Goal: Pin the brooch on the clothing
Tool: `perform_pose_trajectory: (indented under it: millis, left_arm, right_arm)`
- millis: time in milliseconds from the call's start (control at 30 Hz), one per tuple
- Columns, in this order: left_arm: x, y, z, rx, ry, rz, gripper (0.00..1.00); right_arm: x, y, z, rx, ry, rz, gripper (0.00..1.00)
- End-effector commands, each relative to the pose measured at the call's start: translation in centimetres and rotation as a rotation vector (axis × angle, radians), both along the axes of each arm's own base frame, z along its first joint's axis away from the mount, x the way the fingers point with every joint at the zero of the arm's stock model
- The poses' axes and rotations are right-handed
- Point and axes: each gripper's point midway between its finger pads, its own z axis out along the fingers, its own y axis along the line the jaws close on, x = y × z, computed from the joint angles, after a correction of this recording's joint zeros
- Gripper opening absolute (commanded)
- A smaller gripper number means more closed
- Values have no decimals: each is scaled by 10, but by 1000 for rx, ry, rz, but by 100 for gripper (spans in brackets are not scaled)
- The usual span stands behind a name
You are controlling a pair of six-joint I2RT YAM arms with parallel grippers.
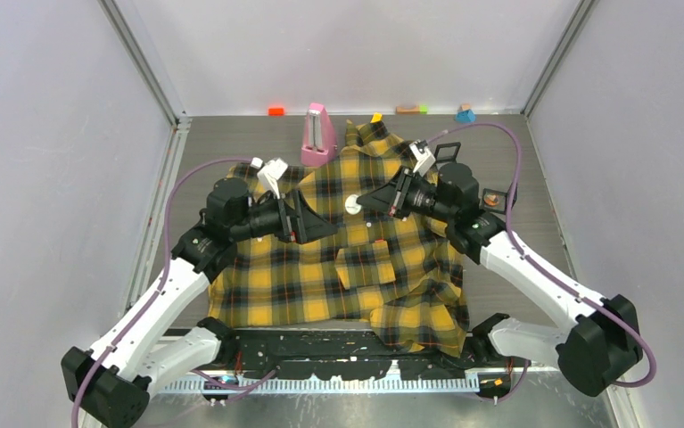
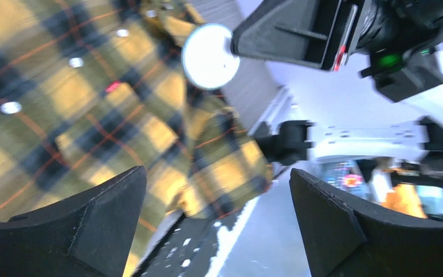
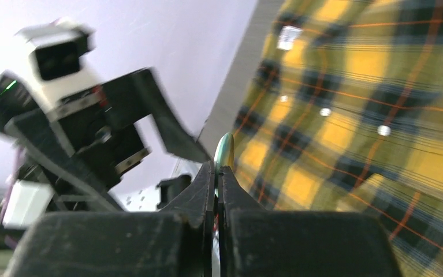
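The clothing point(image 1: 320, 285), a yellow-and-black plaid shirt, lies spread over the table, with white buttons point(image 3: 384, 130) in a row. My right gripper point(image 1: 364, 200) hovers above its chest area, shut on the brooch point(image 1: 353, 205). In the top view the brooch is a small pale round disc. In the right wrist view it stands edge-on as the greenish brooch point(image 3: 224, 151) above the pinched right gripper point(image 3: 217, 170). The left wrist view shows the brooch point(image 2: 210, 56) as a white face, held clear of the clothing point(image 2: 63, 115). My left gripper point(image 1: 320, 223) faces it from the left, and there the left gripper point(image 2: 219, 231) stands wide open and holds nothing.
A pink wedge-shaped object point(image 1: 318, 134) stands at the shirt's far edge. Small coloured blocks point(image 1: 465, 114) line the back wall. A small black square frame point(image 1: 448, 152) lies behind the right arm. Grey walls close in on both sides.
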Motion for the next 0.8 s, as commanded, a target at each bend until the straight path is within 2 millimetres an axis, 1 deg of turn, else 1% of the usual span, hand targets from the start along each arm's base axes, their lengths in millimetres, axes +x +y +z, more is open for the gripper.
perform_pose_trajectory:
  millis: [0, 33, 67, 100, 133, 167, 233, 267, 300, 333, 367, 400, 433, 467, 500, 533, 567, 600, 633, 667, 700, 733, 767]
  left_arm:
    - [-16, -17, 59, -291, 44, -151, 95]
    - [-15, -17, 62, -314, 49, -160, 92]
    - [-15, -18, 65, -334, 51, -167, 88]
    - [-14, -18, 67, -347, 53, -171, 84]
    - [-14, -18, 69, -355, 54, -173, 80]
    - [-14, -18, 70, -359, 53, -175, 78]
    - [-15, -18, 77, -375, 35, -183, 77]
    - [-17, -17, 80, -382, 23, -189, 78]
    - [-18, -17, 83, -384, 11, -195, 80]
    - [-19, -16, 83, -381, 2, -200, 83]
    - [-20, -16, 82, -371, -1, -202, 84]
    - [-20, -16, 79, -354, 3, -203, 84]
    - [-20, -16, 75, -331, 4, -203, 83]
    - [-20, -15, 69, -301, 11, -203, 82]
    - [-20, -14, 64, -271, 10, -205, 81]
    - [-21, -13, 58, -238, 14, -206, 80]
    - [-22, -11, 54, -206, -1, -218, 79]
    - [-23, -11, 52, -187, -4, -234, 77]
    - [-26, -11, 50, -175, -2, -258, 75]
    - [-28, -12, 50, -170, 3, -286, 72]
    - [-30, -13, 49, -170, 12, -311, 68]
    - [-33, -15, 49, -174, 22, -338, 64]
    - [-35, -16, 49, -183, 25, -362, 63]
  right_arm:
    - [-47, 13, 69, 105, -212, 279, 1]
    - [-52, 14, 76, 137, -195, 297, 1]
    - [-59, 15, 85, 167, -222, 331, 1]
    - [-63, 14, 91, 193, -208, 342, 1]
    - [-67, 14, 98, 214, -230, 364, 1]
    - [-70, 14, 104, 228, -233, 372, 1]
    - [-77, 13, 111, 232, -248, 398, 1]
    - [-77, 12, 107, 216, -226, 402, 1]
    - [-79, 12, 110, 201, -239, 415, 1]
    - [-79, 13, 102, 174, -198, 420, 1]
    - [-81, 12, 105, 158, -218, 434, 1]
    - [-81, 13, 98, 136, -177, 441, 1]
    - [-84, 13, 101, 129, -187, 460, 1]
    - [-84, 13, 96, 116, -155, 471, 1]
    - [-88, 13, 100, 115, -160, 493, 1]
    - [-88, 14, 95, 107, -127, 504, 1]
    - [-92, 15, 96, 105, -117, 527, 1]
    - [-92, 17, 93, 98, -89, 538, 1]
    - [-97, 19, 90, 92, -66, 562, 1]
    - [-96, 22, 87, 85, -55, 577, 1]
    - [-101, 25, 82, 71, -29, 596, 1]
    - [-100, 28, 79, 55, -34, 608, 1]
    - [-106, 31, 72, 34, -3, 628, 1]
